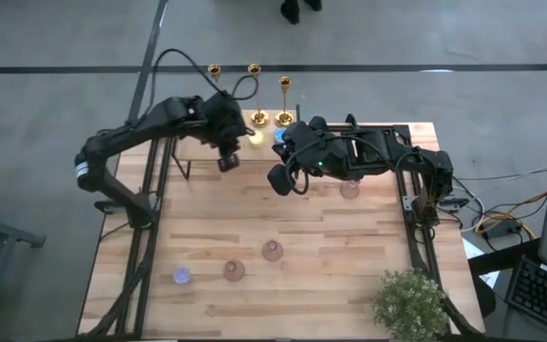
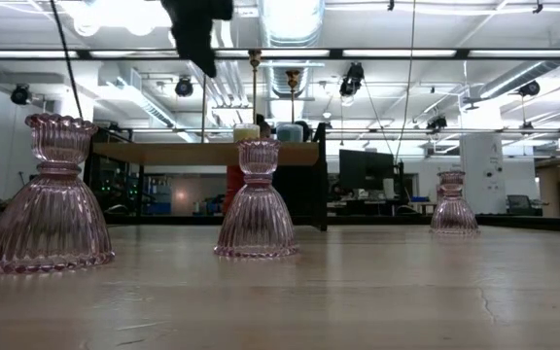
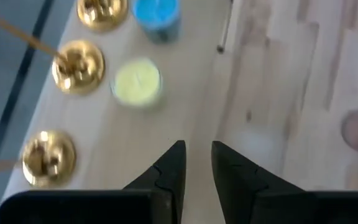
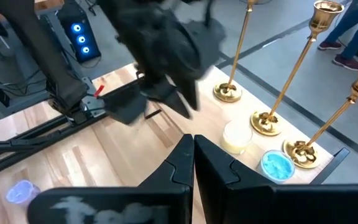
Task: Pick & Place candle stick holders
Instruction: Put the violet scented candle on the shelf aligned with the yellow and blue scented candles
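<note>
Three gold candle stick holders stand upright on their round bases in a row at the table's far edge (image 4: 227, 93) (image 4: 266, 122) (image 4: 300, 152). Their bases also show in the left wrist view (image 3: 48, 158) (image 3: 78, 65) (image 3: 101, 11). My left gripper (image 1: 228, 157) (image 3: 197, 163) hovers above the table just near of them, pointing down, its fingers a narrow gap apart and empty. My right gripper (image 1: 278, 180) (image 4: 193, 152) is shut and empty, a little to the right and nearer.
A yellow candle (image 3: 137, 81) and a blue candle (image 3: 157, 15) stand beside the gold bases. Three pink glass holders (image 1: 272, 250) (image 1: 234, 271) (image 1: 349, 190) and a purple candle (image 1: 181, 275) stand on the table. A potted plant (image 1: 411, 299) is at the near right corner.
</note>
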You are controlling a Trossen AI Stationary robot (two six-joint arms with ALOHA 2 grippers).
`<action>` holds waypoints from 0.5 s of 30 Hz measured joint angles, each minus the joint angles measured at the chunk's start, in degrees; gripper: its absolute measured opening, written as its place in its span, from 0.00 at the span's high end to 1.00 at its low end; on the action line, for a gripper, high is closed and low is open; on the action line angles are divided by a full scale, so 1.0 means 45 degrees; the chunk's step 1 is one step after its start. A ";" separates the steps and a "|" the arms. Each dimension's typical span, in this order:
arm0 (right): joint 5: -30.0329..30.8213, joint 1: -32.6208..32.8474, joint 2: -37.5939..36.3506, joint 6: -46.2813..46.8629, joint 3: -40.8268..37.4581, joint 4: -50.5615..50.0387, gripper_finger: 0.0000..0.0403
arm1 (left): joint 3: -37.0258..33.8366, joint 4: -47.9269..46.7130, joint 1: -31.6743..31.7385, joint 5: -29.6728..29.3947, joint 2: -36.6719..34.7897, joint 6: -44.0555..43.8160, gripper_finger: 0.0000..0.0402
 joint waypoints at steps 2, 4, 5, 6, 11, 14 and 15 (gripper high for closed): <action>0.0000 -0.0028 0.0000 -0.0064 -0.0005 0.0000 0.98 | -0.0002 -0.0670 -0.0169 0.0102 -0.0393 -0.0047 0.80; -0.0001 -0.0041 0.0000 -0.0153 -0.0005 -0.0012 0.98 | -0.0002 -0.1396 -0.0487 0.0252 -0.0815 -0.0047 0.80; 0.0000 -0.0043 0.0000 -0.0196 -0.0005 -0.0026 0.98 | -0.0002 -0.1766 -0.0691 0.0275 -0.0998 -0.0047 0.80; 0.0000 -0.0043 0.0000 -0.0204 -0.0005 -0.0061 0.98 | -0.0002 -0.2104 -0.0923 0.0278 -0.1197 -0.0096 0.80; -0.0005 -0.0038 0.0000 -0.0084 -0.0005 -0.0224 0.98 | -0.0062 -0.2933 -0.2428 0.0268 -0.2247 -0.0902 0.80; -0.0017 -0.0038 0.0000 0.0111 -0.0005 -0.0232 0.98 | -0.0429 -0.3009 -0.3602 0.0278 -0.2883 -0.1568 0.80; -0.0036 -0.0028 0.0004 0.0136 -0.0005 -0.0233 0.98 | -0.0649 -0.3028 -0.4016 0.0278 -0.3078 -0.1753 0.80</action>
